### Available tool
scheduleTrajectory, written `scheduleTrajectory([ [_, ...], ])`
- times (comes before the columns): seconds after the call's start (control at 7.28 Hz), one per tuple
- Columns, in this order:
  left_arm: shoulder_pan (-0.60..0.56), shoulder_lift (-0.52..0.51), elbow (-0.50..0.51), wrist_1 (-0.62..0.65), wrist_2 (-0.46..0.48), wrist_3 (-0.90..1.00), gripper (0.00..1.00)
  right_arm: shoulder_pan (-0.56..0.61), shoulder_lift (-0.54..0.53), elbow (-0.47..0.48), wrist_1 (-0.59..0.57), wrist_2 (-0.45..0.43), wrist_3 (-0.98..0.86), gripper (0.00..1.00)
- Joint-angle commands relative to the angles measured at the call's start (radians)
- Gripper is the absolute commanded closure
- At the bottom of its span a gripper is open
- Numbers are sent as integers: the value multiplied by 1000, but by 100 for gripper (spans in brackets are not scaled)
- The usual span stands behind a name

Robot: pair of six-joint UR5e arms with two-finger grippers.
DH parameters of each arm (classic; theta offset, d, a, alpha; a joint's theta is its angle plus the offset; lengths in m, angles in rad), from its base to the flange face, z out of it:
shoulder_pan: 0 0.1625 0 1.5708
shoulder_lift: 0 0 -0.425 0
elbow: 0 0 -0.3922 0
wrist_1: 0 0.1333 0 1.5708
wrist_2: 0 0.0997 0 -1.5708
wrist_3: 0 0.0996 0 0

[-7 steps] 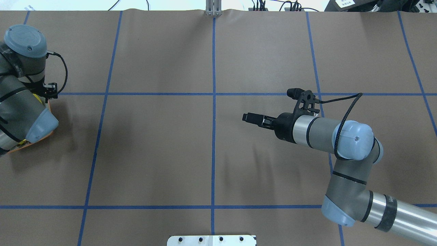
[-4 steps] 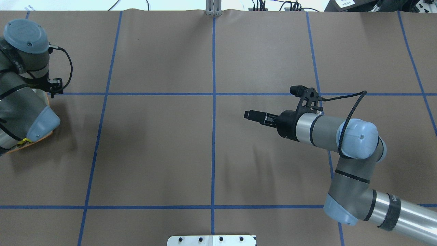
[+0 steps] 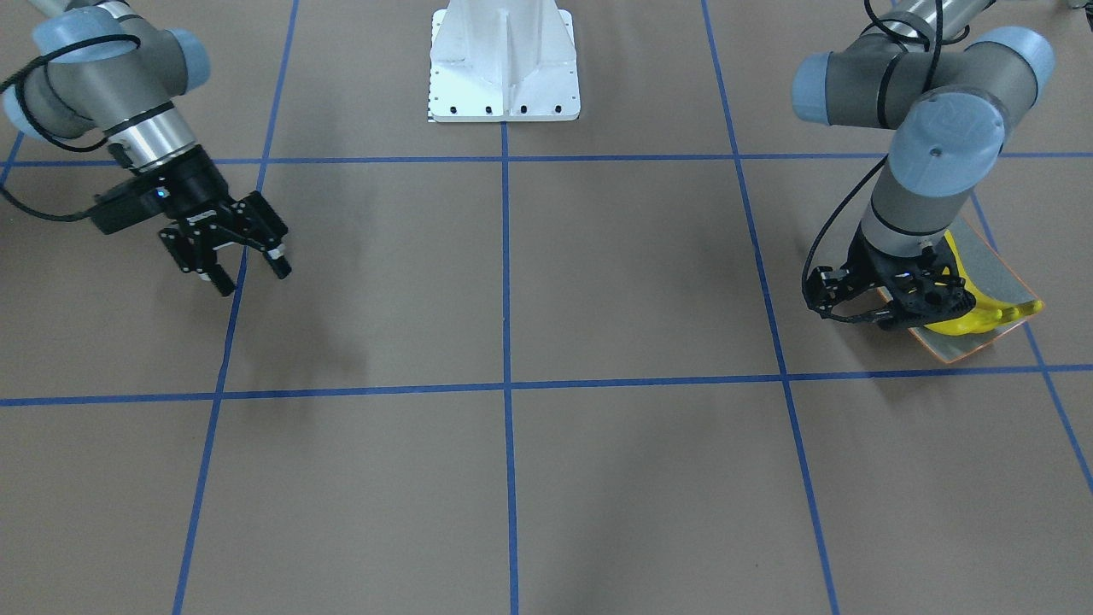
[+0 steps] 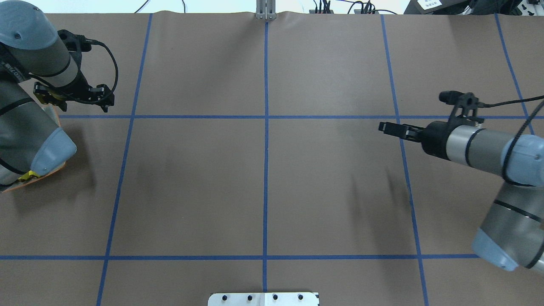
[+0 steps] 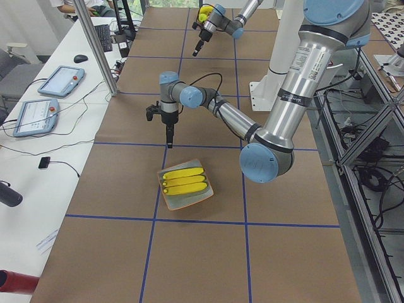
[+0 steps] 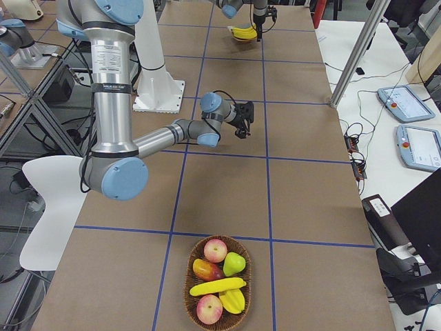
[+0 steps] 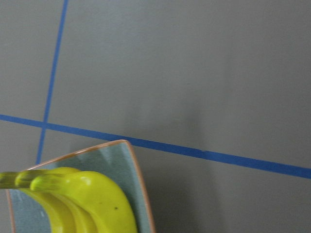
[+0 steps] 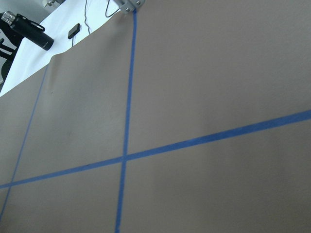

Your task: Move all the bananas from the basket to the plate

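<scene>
Right pincer (image 3: 254,280) drawn back rightward, wide, empty, left pincer (image 5: 169,144) lifted beside plate (image 5: 189,201) edge, wide open, bananas (image 5: 184,179) lying on it

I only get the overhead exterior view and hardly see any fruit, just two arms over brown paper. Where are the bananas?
Observer: Three bananas lie side by side on the plate, which the left arm mostly hides in your view.
Operator: So it's finished?
Observer: No; exterior right shows one banana in the basket, outside your picture.
Operator: Is the right end effector holding something?
Observer: No; front-facing shows it open and empty.
</scene>
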Motion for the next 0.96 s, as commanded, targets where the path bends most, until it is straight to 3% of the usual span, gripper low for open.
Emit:
scheduleTrajectory([
  [0.0, 4, -2, -2, -35, -20, -46, 0, 151, -180, 26, 3, 41, -147, 0],
  [0.14, 10, -1, -1, -70, -20, -74, 0, 220, -256, 12, 47, 73, -189, 0],
  [0.27, 13, -1, -1, -74, -20, -77, 0, 346, -300, -70, 128, 180, -264, 0],
  [0.55, 13, -1, -1, -74, -22, -77, 0, 713, -282, -355, 217, 500, -595, 0],
  [0.69, 13, -2, -2, -74, -22, -79, 0, 837, -282, -444, 211, 541, -793, 0],
  [0.82, 13, -2, -2, -74, -20, -79, 0, 880, -280, -500, 208, 570, -858, 0],
])
